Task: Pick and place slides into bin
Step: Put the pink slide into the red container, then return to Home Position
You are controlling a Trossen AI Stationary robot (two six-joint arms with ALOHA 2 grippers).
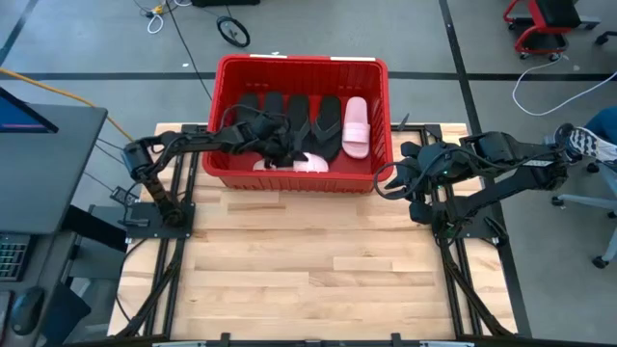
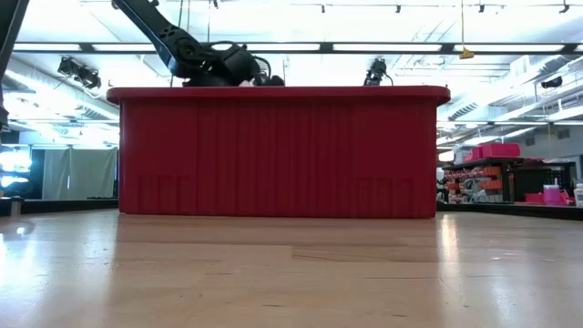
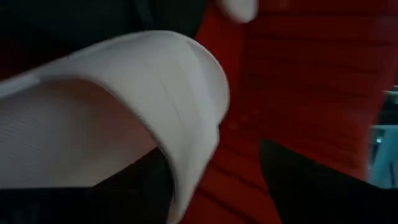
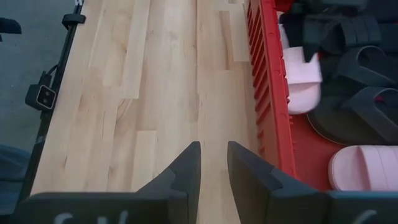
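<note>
The red bin [image 1: 299,62] stands at the table's far middle and holds several black slides [image 1: 289,116] lying side by side. A pale pink slide [image 1: 356,125] lies near its right wall. Another pale slide [image 1: 310,164] lies by the near wall, and its wide strap [image 3: 124,93] fills the left wrist view. My left gripper [image 1: 287,154] reaches into the bin right beside this slide, and its fingers stand open [image 3: 208,162]. My right gripper [image 4: 214,155] hangs above the table off the bin's right near corner [image 1: 386,178], open by a narrow gap with nothing in it. My left gripper has one finger [image 3: 130,193] right under the pale slide's strap edge [image 3: 180,162], inside the bin. Whether the finger touches it cannot be told. The other finger [image 3: 311,180] stands apart, in front of the red wall.
Bare wooden tabletop [image 1: 308,270] runs from the bin to the near edge. The arms' black base frames [image 1: 154,217] [image 1: 463,231] stand at the left and right. In the low view the bin's wall [image 2: 273,155] hides what is inside it.
</note>
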